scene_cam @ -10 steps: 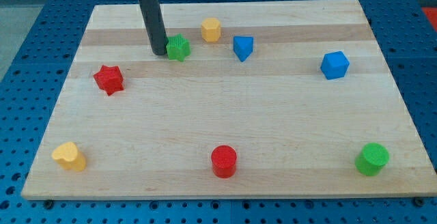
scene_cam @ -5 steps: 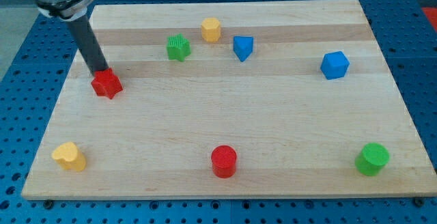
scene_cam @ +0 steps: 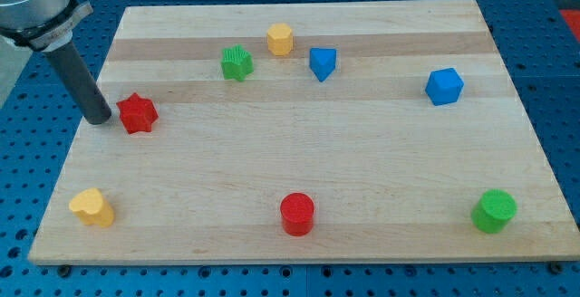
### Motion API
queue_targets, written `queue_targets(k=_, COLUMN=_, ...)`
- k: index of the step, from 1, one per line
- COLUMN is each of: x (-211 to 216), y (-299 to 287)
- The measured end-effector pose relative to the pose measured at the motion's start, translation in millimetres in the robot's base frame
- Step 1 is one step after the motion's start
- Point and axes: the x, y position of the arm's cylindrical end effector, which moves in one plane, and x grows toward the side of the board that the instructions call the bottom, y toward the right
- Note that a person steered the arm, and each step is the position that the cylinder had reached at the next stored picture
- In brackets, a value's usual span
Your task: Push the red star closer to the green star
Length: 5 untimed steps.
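Observation:
The red star (scene_cam: pixel 138 113) lies on the wooden board near its left edge. The green star (scene_cam: pixel 236 62) lies up and to the right of it, near the top of the view. My tip (scene_cam: pixel 99 118) rests on the board just left of the red star, a small gap apart from it. The dark rod rises from the tip toward the view's top left.
A yellow hexagonal block (scene_cam: pixel 280 39) and a blue triangular block (scene_cam: pixel 322 62) sit right of the green star. A blue cube (scene_cam: pixel 444 86) is at the right. A yellow heart (scene_cam: pixel 92 207), red cylinder (scene_cam: pixel 297 214) and green cylinder (scene_cam: pixel 494 211) lie along the bottom.
My tip moved from beside the green star leftward and down, past the top of the red star, to its left side. The red star shifted slightly.

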Motion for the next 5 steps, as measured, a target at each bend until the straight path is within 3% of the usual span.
queue_targets(k=2, x=0.8, y=11.2)
queue_targets(k=5, x=-13.3, y=88.9)
